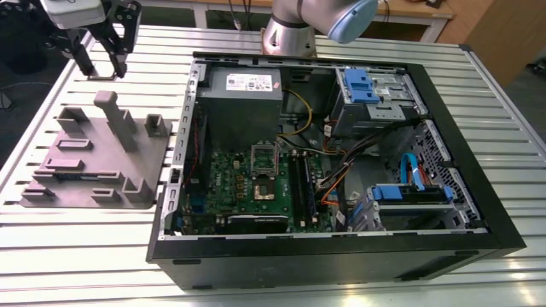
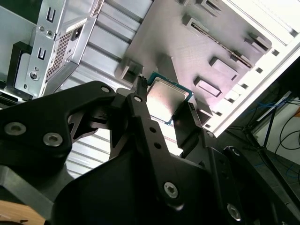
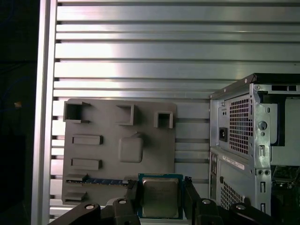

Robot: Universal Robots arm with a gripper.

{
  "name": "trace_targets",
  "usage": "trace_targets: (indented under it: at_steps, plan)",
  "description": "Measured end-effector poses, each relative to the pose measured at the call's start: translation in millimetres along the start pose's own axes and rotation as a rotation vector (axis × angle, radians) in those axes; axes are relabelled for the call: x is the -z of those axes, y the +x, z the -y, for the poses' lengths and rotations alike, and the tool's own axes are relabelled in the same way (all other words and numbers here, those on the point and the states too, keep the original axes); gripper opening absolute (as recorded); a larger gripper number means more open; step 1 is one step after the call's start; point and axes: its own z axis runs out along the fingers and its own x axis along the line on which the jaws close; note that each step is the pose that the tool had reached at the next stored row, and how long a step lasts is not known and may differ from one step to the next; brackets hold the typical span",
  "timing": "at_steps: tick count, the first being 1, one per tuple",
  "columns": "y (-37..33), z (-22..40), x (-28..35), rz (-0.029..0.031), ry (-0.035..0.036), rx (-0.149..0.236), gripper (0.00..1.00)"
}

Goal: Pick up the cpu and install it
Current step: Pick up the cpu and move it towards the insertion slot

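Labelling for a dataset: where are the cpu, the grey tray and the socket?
cpu (image 3: 160, 197): first wrist view, centre of its metal top.
grey tray (image 1: 149, 163): exterior view, bare flat base.
socket (image 1: 265, 187): exterior view, middle of its opening.

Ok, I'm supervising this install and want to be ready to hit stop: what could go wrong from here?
1. The gripper pinches the cpu by two edges only, so it could slip or tilt on the way.
2. The socket lies low inside the case, close to cables; the gripper might catch a wall or cable, or seat the chip skewed.
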Motion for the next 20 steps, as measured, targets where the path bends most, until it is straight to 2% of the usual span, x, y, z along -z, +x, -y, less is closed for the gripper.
trace_targets:
  at_steps: [5, 9, 11, 20]
  plan:
    - [-2.1, 0.0, 0.1, 0.0000, 0.0000, 0.000, 0.47]
    - [-7.4, 0.0, 0.2, -0.0001, 0.0001, 0.000, 0.47]
    - [-13.5, 0.0, 0.4, 0.0000, 0.0000, 0.000, 0.47]
    - [-54.0, 0.0, 1.3, 0.0000, 0.0000, 0.000, 0.47]
